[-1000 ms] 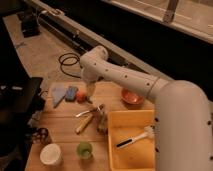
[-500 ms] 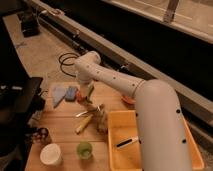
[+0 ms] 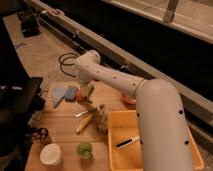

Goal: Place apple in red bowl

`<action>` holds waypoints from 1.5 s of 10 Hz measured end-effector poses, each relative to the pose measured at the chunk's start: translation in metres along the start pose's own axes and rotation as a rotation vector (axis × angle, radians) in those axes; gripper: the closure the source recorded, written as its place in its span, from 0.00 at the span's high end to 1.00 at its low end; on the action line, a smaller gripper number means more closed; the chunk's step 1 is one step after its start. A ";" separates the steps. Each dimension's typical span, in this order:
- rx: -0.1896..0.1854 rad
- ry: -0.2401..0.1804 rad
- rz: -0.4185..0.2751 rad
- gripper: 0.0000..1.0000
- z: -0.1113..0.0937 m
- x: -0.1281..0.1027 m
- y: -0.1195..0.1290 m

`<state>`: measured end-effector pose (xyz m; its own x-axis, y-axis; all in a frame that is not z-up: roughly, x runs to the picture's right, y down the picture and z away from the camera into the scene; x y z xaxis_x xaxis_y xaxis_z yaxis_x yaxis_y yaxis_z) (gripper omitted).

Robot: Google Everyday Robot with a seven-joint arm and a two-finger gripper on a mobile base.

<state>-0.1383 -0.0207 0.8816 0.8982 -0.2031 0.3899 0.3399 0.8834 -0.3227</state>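
Currently: your gripper (image 3: 85, 91) sits low over back-left part of wooden table (image 3: 60, 128), hanging from white arm (image 3: 112, 77) that reaches in from right. Apple (image 3: 80, 96) on tabletop right at gripper tip, just beside blue cloth (image 3: 61, 93); contact or gap, can't tell. Gripper open or closed on anything: you can't tell from this view. Red bowl (image 3: 128, 99) well apart to right, partly hidden behind arm. Yellow tub (image 3: 120, 159) front right. Green cup (image 3: 84, 149) and white cup (image 3: 50, 154) near front edge.
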 end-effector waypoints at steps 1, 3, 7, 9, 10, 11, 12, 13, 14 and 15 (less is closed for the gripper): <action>-0.005 -0.004 0.001 0.73 -0.002 -0.001 -0.001; -0.017 -0.008 0.008 0.73 0.005 0.002 0.000; -0.061 -0.059 0.059 0.73 0.050 0.010 0.013; -0.097 -0.089 0.077 0.73 0.068 0.008 0.020; -0.116 -0.108 0.086 0.73 0.077 0.005 0.024; -0.132 -0.120 0.093 0.73 0.084 0.003 0.027; -0.146 -0.132 0.096 0.72 0.089 0.000 0.030; -0.154 -0.139 0.094 0.69 0.091 -0.002 0.032; -0.164 -0.147 0.089 0.58 0.094 -0.006 0.034; -0.166 -0.149 0.086 0.49 0.094 -0.008 0.034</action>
<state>-0.1598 0.0509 0.9489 0.8789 -0.0550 0.4738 0.3163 0.8108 -0.4926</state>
